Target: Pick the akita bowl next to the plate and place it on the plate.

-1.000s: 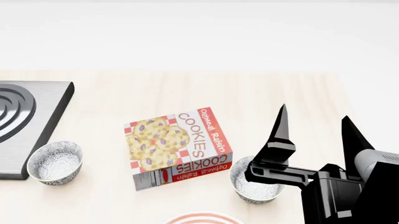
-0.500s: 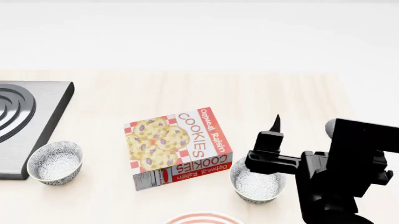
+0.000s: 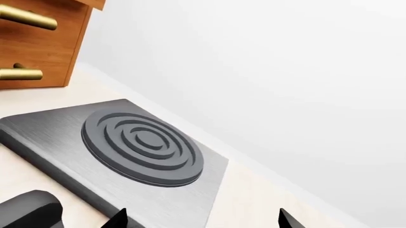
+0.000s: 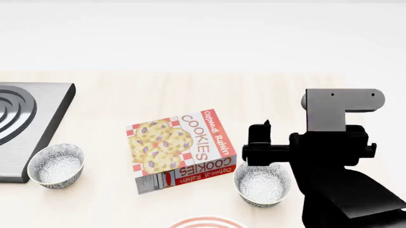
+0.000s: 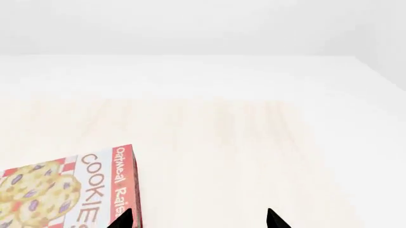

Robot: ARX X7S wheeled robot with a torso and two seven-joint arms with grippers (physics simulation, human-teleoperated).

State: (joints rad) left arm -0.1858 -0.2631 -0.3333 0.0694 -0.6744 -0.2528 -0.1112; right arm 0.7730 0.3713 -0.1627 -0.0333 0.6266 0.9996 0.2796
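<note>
The akita bowl [image 4: 260, 186], patterned grey on white, stands on the table just right of the cookie box, close to the plate. Only the red-ringed rim of the plate [image 4: 207, 221] shows, at the head view's lower edge. A second, identical bowl [image 4: 56, 165] sits far left by the stove. My right arm [image 4: 333, 142] hangs over the near bowl's right side, with one dark fingertip [image 4: 266, 125] above the bowl's far rim. In the right wrist view, my right gripper [image 5: 199, 221] is open and holds nothing. My left gripper [image 3: 203, 221] is open too, above the stove's edge.
A cookie box [image 4: 180, 149] lies flat between the two bowls, and its corner [image 5: 70, 190] also shows in the right wrist view. A grey stove [image 4: 25, 126] with a ringed burner [image 3: 142, 145] sits at the left. A wooden drawer unit [image 3: 38, 42] stands beyond it.
My right wrist has swung up and over: the two fingers that pointed upward now point away from the camera, and the arm's body has risen above the bowl. The bowls and the box have not moved.
</note>
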